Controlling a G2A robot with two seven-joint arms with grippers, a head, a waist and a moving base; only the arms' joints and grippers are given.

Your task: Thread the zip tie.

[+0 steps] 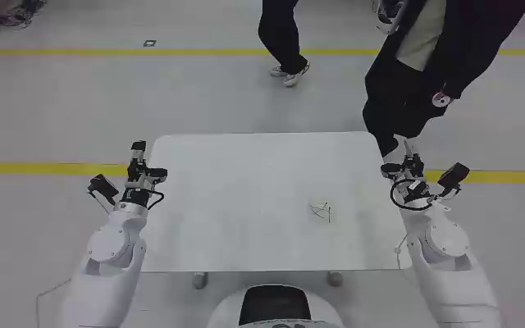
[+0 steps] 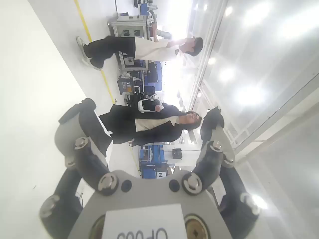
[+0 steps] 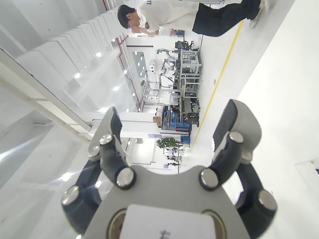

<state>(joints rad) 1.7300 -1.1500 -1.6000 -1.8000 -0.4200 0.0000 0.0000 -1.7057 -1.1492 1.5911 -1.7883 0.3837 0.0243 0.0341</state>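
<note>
Top view puts the two arms at the lower corners of the frame, one on each side of the white table [image 1: 230,164]. The left gripper [image 2: 150,108] has its two fingers spread wide with nothing between them. The right gripper [image 3: 172,109] is spread wide and empty too. Both are by the table's side edges, well apart from the zip tie [image 1: 321,211]. The zip tie lies flat on the table, a bit right of the middle of the frame and toward the lower edge, nearer the right gripper. It is a thin dark strip, bent into a little pointy loop. I think it is very light, bendy and smooth, so it could slip or spring away. One loose end looks like a good place to pinch, with the other gripper taking the head. It is too small to tell which end is the head. One thin end seems to point toward the lower right of the frame.
</note>
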